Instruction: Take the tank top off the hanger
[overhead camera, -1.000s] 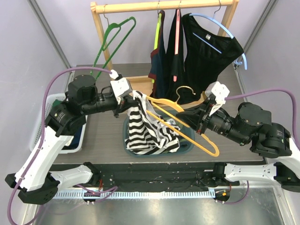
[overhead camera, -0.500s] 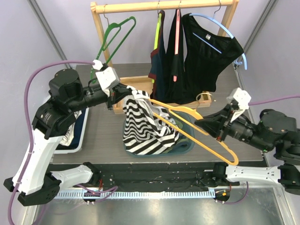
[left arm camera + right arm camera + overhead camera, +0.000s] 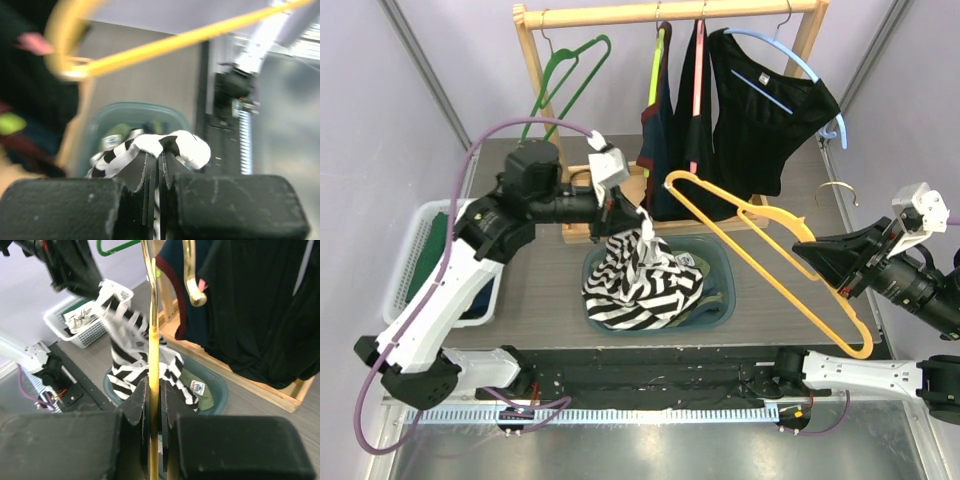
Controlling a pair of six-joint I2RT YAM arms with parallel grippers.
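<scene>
The black-and-white striped tank top (image 3: pixel 638 285) lies bunched in a teal basin (image 3: pixel 715 255) at the table's middle. One strap rises to my left gripper (image 3: pixel 634 213), which is shut on that cloth. In the left wrist view the jaws (image 3: pixel 159 156) pinch a white fold of the tank top (image 3: pixel 192 148). The yellow hanger (image 3: pixel 770 265) hangs in the air to the right, clear of the tank top, with my right gripper (image 3: pixel 810 256) shut on its bar. The right wrist view shows the hanger (image 3: pixel 154 315) pinched between the jaws (image 3: pixel 155 392), above the tank top (image 3: pixel 122 352).
A wooden rack (image 3: pixel 665 14) at the back carries dark garments (image 3: pixel 760 120), an empty green hanger (image 3: pixel 565 75) and a blue hanger (image 3: pixel 790 60). A white basket (image 3: pixel 415 260) with clothes stands at the left. An olive garment (image 3: pixel 200 387) lies in the basin.
My right gripper has pulled the yellow hanger right and out of the tank top. The left gripper has kept the strap while the tank top sank into the basin.
</scene>
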